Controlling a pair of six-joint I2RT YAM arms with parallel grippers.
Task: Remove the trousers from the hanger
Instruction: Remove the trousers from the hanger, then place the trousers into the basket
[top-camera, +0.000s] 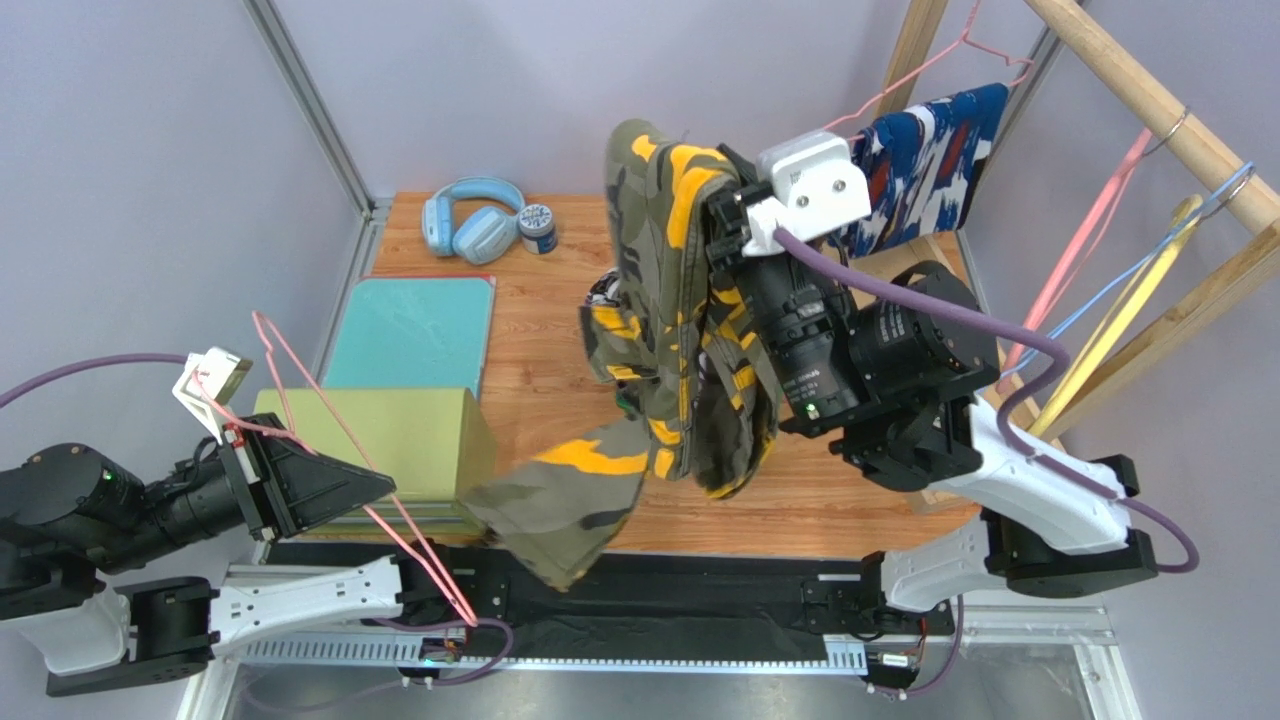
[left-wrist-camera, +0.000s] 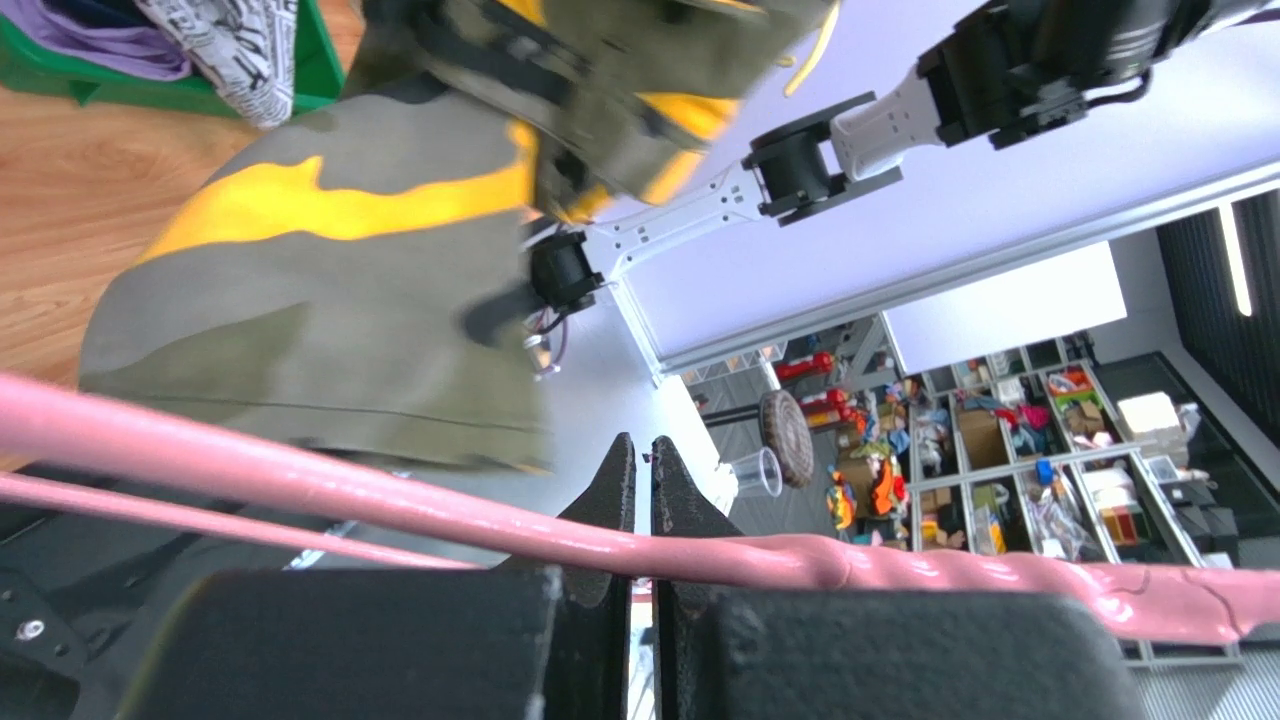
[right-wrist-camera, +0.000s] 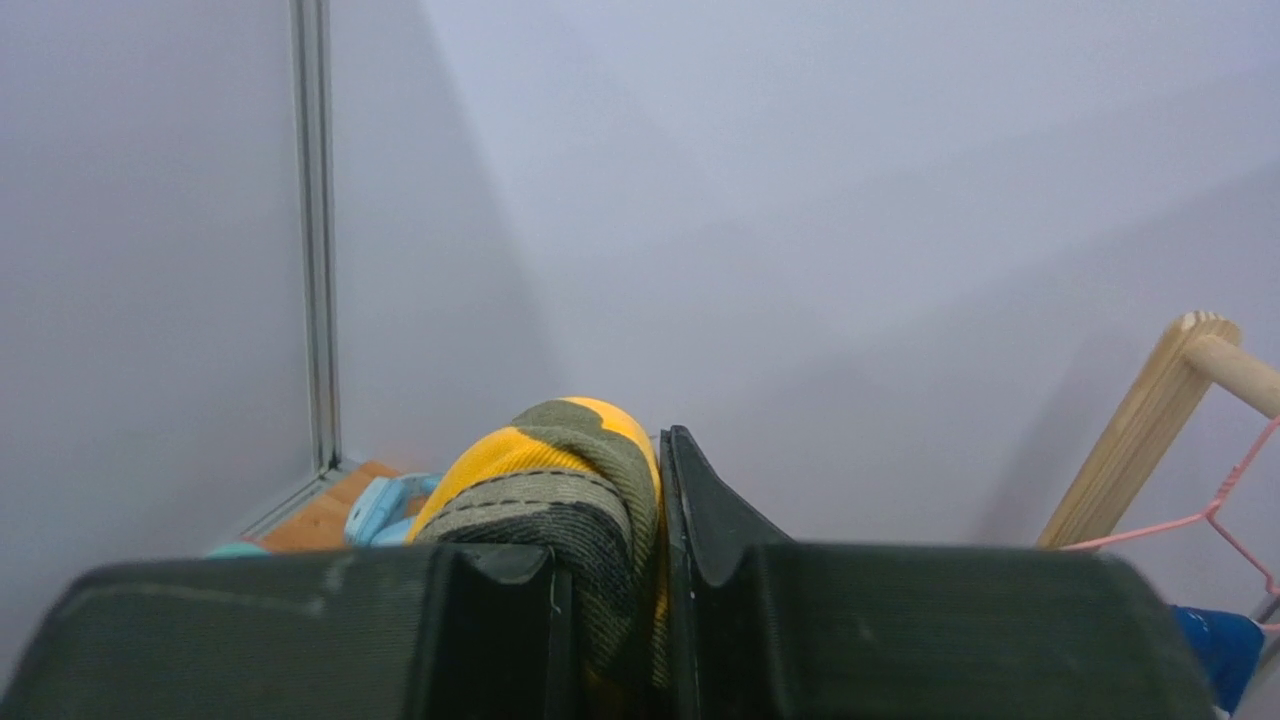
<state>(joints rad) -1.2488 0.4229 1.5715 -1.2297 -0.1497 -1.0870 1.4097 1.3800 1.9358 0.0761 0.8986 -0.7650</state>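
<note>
High over the table, my right gripper (top-camera: 732, 210) is shut on the waistband of the yellow-olive camouflage trousers (top-camera: 684, 345). They hang from it in a long fold, and the fabric (right-wrist-camera: 556, 473) bulges between the fingers of the right gripper (right-wrist-camera: 609, 495). My left gripper (top-camera: 376, 483) at the near left is shut on the wire of a pink hanger (top-camera: 323, 405). The wire (left-wrist-camera: 902, 563) crosses the left gripper (left-wrist-camera: 643, 458) just below its tips. The lowest trouser leg (left-wrist-camera: 316, 300) dangles beyond the wire. I cannot tell whether they touch. Blue-white-red print trousers (top-camera: 932, 165) hang on another hanger at the rack.
A wooden rack (top-camera: 1157, 105) at the right carries pink, blue and yellow hangers (top-camera: 1112, 300). A green bin (left-wrist-camera: 316, 60) holds purple (left-wrist-camera: 75, 38) and newsprint trousers (left-wrist-camera: 241, 53). Blue headphones (top-camera: 469, 218) and a small jar (top-camera: 538, 228) lie at the back.
</note>
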